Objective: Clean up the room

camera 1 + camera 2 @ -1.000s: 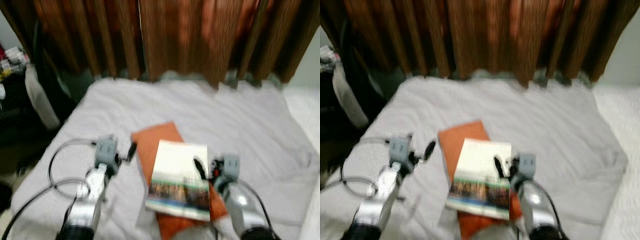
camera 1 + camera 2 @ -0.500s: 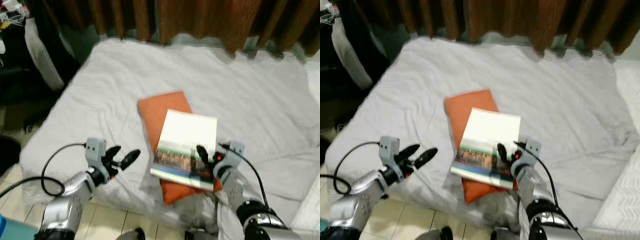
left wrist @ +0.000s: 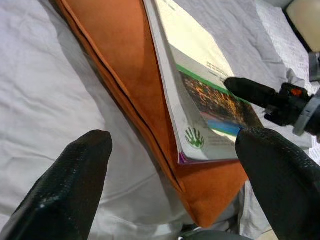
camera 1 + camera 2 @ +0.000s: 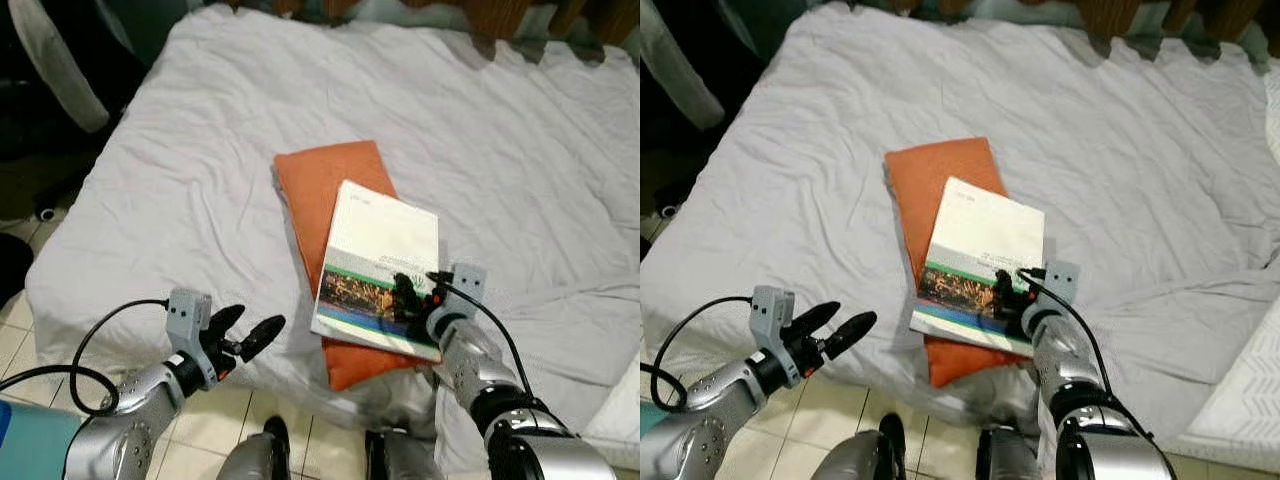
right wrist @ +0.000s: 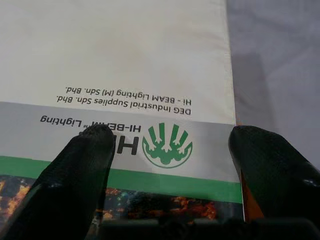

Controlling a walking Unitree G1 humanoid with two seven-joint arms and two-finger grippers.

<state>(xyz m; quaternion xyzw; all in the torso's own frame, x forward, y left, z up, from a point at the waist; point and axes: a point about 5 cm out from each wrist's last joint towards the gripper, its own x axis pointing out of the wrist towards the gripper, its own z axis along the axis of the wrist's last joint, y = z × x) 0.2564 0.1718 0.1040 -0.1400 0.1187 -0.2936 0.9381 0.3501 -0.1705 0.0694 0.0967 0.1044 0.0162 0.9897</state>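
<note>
A white book (image 4: pixel 378 262) with a green stripe and a photo band lies on an orange cushion (image 4: pixel 320 185) in the middle of the bed (image 4: pixel 180 170). My right gripper (image 4: pixel 412 296) is over the book's near right corner. It is open, with both fingers (image 5: pixel 80 170) spread wide above the cover (image 5: pixel 125 60). My left gripper (image 4: pixel 258 320) is open and hovers by the bed's front edge, left of the cushion. It points at the cushion's side (image 3: pixel 125 65) and the book's edge (image 3: pixel 200 75), with nothing between its fingers.
A wrinkled pale grey sheet covers the bed. Tiled floor (image 4: pixel 210 450) and my feet lie below its front edge. A dark wheeled chair stands to the left. A white textured mattress corner (image 4: pixel 1250 400) sits at the right, and brown curtain hems (image 4: pixel 500 15) hang along the far edge.
The whole view has tilted down toward the bed, so the curtains have slid out at the top. The right gripper stays at the book's near corner and the left stays open by the bed edge.
</note>
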